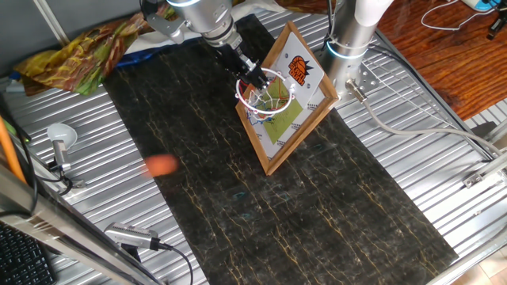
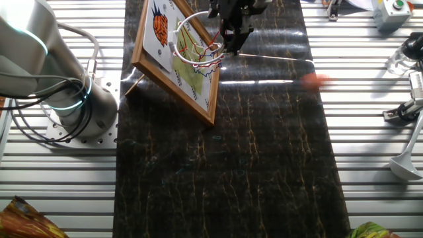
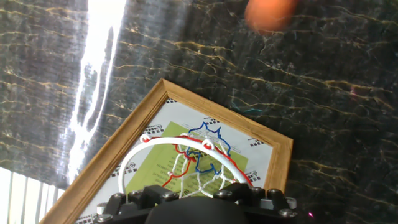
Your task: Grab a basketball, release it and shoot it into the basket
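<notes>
The basketball [image 1: 161,165] is a blurred orange spot on the dark mat, far left of the basket; it also shows in the other fixed view [image 2: 316,80] and at the top of the hand view [image 3: 269,14]. The basket [image 1: 279,77] is a white hoop with net on a tilted wood-framed backboard [image 1: 310,113]. My gripper [image 1: 255,79] hangs just over the hoop [image 2: 182,23], empty, jaws wide apart. In the hand view the hoop [image 3: 155,142] lies right below the hand; the fingertips are hidden.
The robot base [image 2: 73,99] stands behind the backboard [image 2: 173,79]. A dark marbled mat [image 1: 317,206] covers the ribbed metal table. A crumpled colourful cloth [image 1: 79,51] lies at the far corner, and a white ladle-like tool [image 1: 59,142] at the left.
</notes>
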Controlling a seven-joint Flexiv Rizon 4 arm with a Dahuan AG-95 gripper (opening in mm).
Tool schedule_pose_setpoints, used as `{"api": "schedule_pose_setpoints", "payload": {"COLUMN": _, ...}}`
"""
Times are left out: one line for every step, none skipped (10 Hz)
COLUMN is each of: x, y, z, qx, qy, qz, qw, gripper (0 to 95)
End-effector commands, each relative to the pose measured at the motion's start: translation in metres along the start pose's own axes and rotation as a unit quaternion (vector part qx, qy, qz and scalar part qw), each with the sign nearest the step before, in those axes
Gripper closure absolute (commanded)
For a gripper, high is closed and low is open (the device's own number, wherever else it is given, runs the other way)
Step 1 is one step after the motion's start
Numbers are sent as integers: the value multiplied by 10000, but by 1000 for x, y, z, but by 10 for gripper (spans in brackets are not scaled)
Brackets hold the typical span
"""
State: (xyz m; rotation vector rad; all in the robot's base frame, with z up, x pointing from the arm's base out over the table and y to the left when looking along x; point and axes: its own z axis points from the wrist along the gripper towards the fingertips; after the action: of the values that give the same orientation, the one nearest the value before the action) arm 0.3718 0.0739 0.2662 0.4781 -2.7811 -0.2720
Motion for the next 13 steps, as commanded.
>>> {"api": "schedule_pose_setpoints", "payload": {"x": -3, "y": 1, "z": 1, "qx": -14, "qy": -23, "qz": 53, "qw": 10000, "gripper": 380}}
{"api": "schedule_pose_setpoints", "payload": {"x": -4, "y": 2, "z": 1, "qx": -36, "qy": -64, "qz": 59, "qw": 10000, "gripper": 380}}
{"api": "schedule_pose_setpoints", "payload": {"x": -6, "y": 2, "z": 2, "qx": -42, "qy": -89, "qz": 58, "qw": 9999, "gripper": 380}}
{"api": "schedule_pose_setpoints", "payload": {"x": -10, "y": 5, "z": 5, "qx": -43, "qy": -172, "qz": 22, "qw": 9998, "gripper": 380}}
{"api": "schedule_pose_setpoints", "payload": {"x": -12, "y": 6, "z": 6, "qx": -42, "qy": -204, "qz": -1, "qw": 9998, "gripper": 380}}
{"api": "schedule_pose_setpoints", "payload": {"x": -15, "y": 7, "z": 7, "qx": -59, "qy": -254, "qz": -15, "qw": 9997, "gripper": 380}}
{"api": "schedule_pose_setpoints", "payload": {"x": -15, "y": 8, "z": 7, "qx": -74, "qy": -302, "qz": -39, "qw": 9995, "gripper": 380}}
{"api": "schedule_pose_setpoints", "payload": {"x": -15, "y": 8, "z": 7, "qx": -67, "qy": -312, "qz": -35, "qw": 9995, "gripper": 380}}
{"api": "schedule_pose_setpoints", "payload": {"x": -16, "y": 8, "z": 7, "qx": -23, "qy": -324, "qz": -25, "qw": 9995, "gripper": 380}}
{"api": "schedule_pose_setpoints", "payload": {"x": -16, "y": 8, "z": 7, "qx": -11, "qy": -325, "qz": -17, "qw": 9995, "gripper": 380}}
{"api": "schedule_pose_setpoints", "payload": {"x": -18, "y": 8, "z": 0, "qx": 125, "qy": -292, "qz": 51, "qw": 9995, "gripper": 380}}
{"api": "schedule_pose_setpoints", "payload": {"x": -22, "y": 8, "z": -5, "qx": 273, "qy": -241, "qz": 106, "qw": 9993, "gripper": 380}}
{"api": "schedule_pose_setpoints", "payload": {"x": -24, "y": 9, "z": -8, "qx": 369, "qy": -208, "qz": 211, "qw": 9989, "gripper": 380}}
